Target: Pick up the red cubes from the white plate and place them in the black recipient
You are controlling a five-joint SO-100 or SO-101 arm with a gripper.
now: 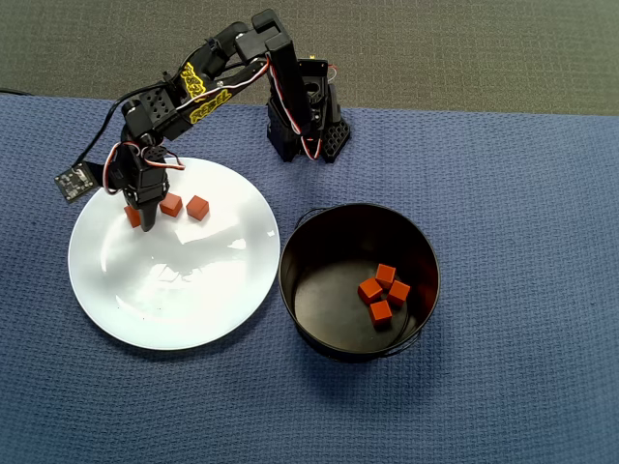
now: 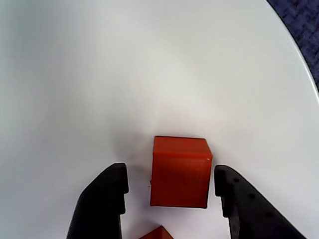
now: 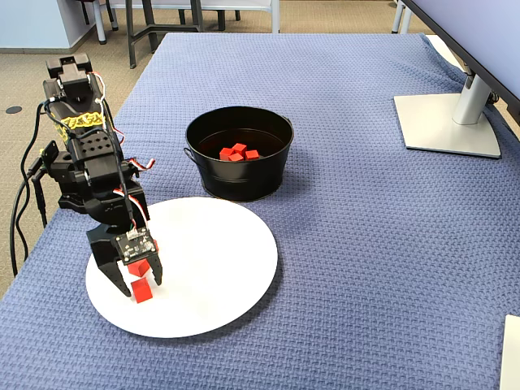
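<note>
Gripper (image 2: 169,186) is hovering low over the white plate (image 2: 99,74) w/ jaws spread, straddling one red cube (image 2: 179,172) that is sitting betw. the fingertips in the wrist view; neither finger looks to be touching it yet, small gaps showing both sides. Corner of a second cube (image 2: 157,233) is peeking in just behind, toward the wrist. Overhead view is showing three cubes on the plate: one mostly under the gripper (image 1: 145,215), two more (image 1: 184,206) just beside it on the pot side. Four cubes (image 1: 384,290) are already lying in the black recipient (image 1: 319,242), which is standing well apart from the gripper, touching or nearly touching the plate rim. Handling, as a guess: cubes are looking light, rigid, matte, so flat pads should be gripping fine; the glossy plate is prob. slippery, so a cube may be sliding if nudged off-centre. Best hold: squeezing the two opposite flat faces now facing the fingers, mid-height, square on, w/o catching the neighbour behind.
</note>
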